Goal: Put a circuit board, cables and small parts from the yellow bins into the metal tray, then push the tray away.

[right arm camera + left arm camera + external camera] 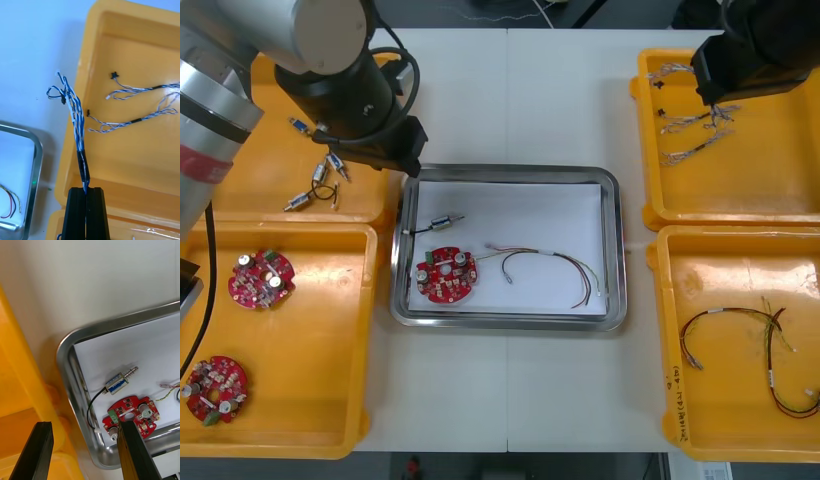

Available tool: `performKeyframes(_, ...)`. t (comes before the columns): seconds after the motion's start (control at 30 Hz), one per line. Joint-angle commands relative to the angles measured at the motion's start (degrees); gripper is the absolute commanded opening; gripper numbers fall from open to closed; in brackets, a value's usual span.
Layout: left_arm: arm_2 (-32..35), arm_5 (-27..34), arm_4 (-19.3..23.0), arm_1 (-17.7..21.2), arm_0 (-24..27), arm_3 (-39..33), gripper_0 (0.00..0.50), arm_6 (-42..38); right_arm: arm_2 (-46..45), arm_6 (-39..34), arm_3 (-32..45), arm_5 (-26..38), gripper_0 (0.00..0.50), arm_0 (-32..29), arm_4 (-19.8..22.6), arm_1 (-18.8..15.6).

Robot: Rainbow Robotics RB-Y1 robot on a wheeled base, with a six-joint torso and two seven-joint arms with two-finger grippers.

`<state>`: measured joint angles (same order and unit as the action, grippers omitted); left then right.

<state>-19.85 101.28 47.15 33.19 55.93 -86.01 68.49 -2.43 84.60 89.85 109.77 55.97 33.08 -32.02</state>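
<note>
While the left hand [84, 423] hangs open over the metal tray [64, 352], the right hand [86, 189] pinches a blue and white cable [77, 123] above a yellow bin [131, 157].

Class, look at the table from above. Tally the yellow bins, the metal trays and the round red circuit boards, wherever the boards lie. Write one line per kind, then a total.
Yellow bins: 4
Metal tray: 1
Red circuit boards: 3
Total: 8
</note>
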Motion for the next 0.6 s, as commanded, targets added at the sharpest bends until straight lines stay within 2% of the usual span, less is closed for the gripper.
performKeyframes(0.03, 4.3, 1.4, -1.8, 0.9, 2.9, -0.5, 0.500, -5.0, 4.0, 4.0, 5.0, 0.2, 0.000, 0.1, 3.9, 0.7)
performKeyframes(0.23, 7.5, 0.9, -4.0, 2.8, 2.9, 2.6, 0.500, -5.3, 4.6, 7.9, 7.1, 0.2, 0.000, 0.1, 7.8, 2.9)
performKeyframes(0.6, 10.2, -4.6, -7.9, 4.4, 2.9, 11.0, 0.500, -5.3, 8.8, 23.1, 9.5, 0.2, 0.000, 0.1, 5.7, 4.9)
